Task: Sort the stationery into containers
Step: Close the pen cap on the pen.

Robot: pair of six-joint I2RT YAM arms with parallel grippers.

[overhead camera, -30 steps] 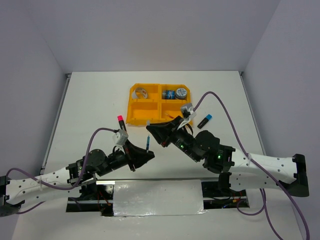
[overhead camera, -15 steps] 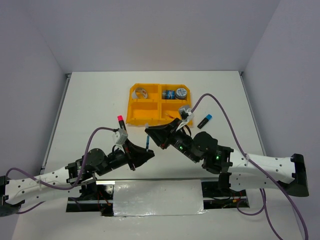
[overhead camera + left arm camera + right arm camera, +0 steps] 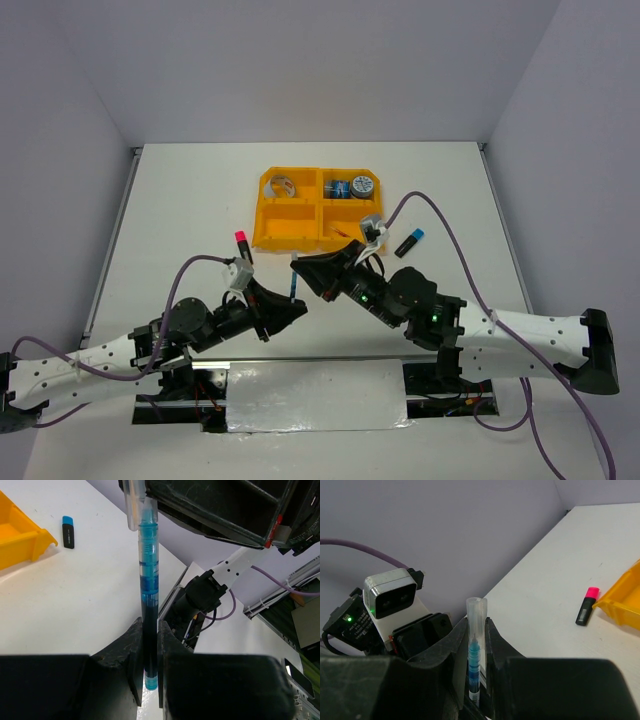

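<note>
Mid-air handover, by the look of it. The pen (image 3: pixel 293 287) stands roughly upright btwn the two arms, near side of the tray (image 3: pixel 262 238) and apart from it, held up off the table as far as I can tell. L gripper (image 3: pixel 150 630) is clamped on the pen's lower end, jaws nearly together w/ only the barrel btwn them. R gripper (image 3: pixel 476 630) has its jaws pinched either side of the upper part, w/ the clear cap poking out past the fingertips. So both seem to have hold of it at once.

Risks as I see them:
- If L lets go before R's grip is firm, the pen drops and maybe rolls toward the near edge.
- If either arm pulls away w/ both clamped, the thin barrel could bend or the cap could pop off, since R sits close to the cap end.
- R's hold is near one end, so the pen may swing or slip on the way to the tray.
- Can't tell how hard R is squeezing.

On the table: pink marker (image 3: pixel 241 245) just left of the tray, blue marker (image 3: pixel 410 241) off to its right. Tape rolls (image 3: pixel 350 187) and ring (image 3: pixel 283 186) sit in the far compartments, so the job's partway.
</note>
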